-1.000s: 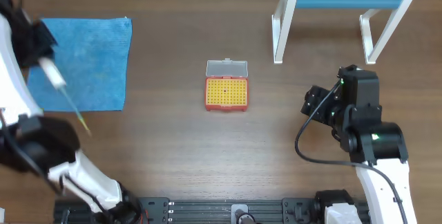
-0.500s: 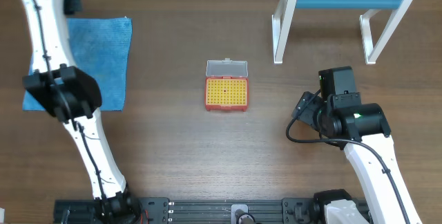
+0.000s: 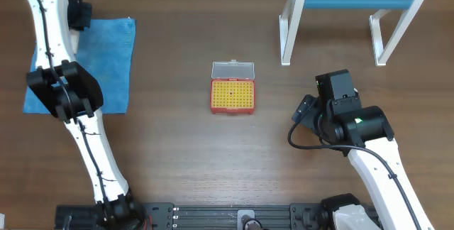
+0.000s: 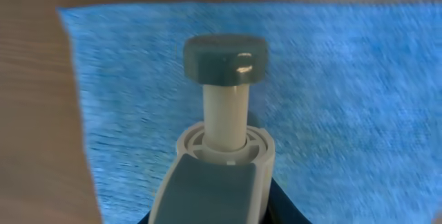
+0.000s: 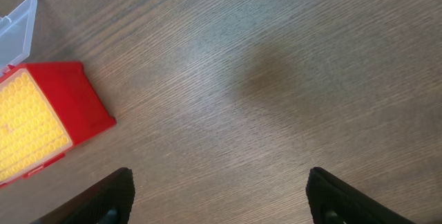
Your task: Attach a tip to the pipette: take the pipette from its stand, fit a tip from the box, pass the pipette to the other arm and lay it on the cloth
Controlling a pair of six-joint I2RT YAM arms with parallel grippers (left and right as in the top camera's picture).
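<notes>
The pipette (image 4: 224,134) stands between my left gripper's fingers, its grey plunger button and white shaft close to the wrist camera, over the blue cloth (image 4: 345,79). In the top view my left gripper (image 3: 76,13) is at the far left, above the far edge of the blue cloth (image 3: 106,52), shut on the pipette. The red tip box (image 3: 233,95) with yellow tips and its clear lid open sits mid-table. My right gripper (image 5: 224,196) hangs open over bare wood right of the tip box (image 5: 41,120), nothing between its fingers.
The white stand with a blue top bar (image 3: 355,3) is at the back right. The brown wooden tabletop (image 3: 184,166) is bare between the arms except for the tip box. The left arm's links (image 3: 64,91) cross over the cloth's left part.
My left arm has swung from over the cloth's left part to its far edge, carrying the pipette. My right arm has drifted slightly left.
</notes>
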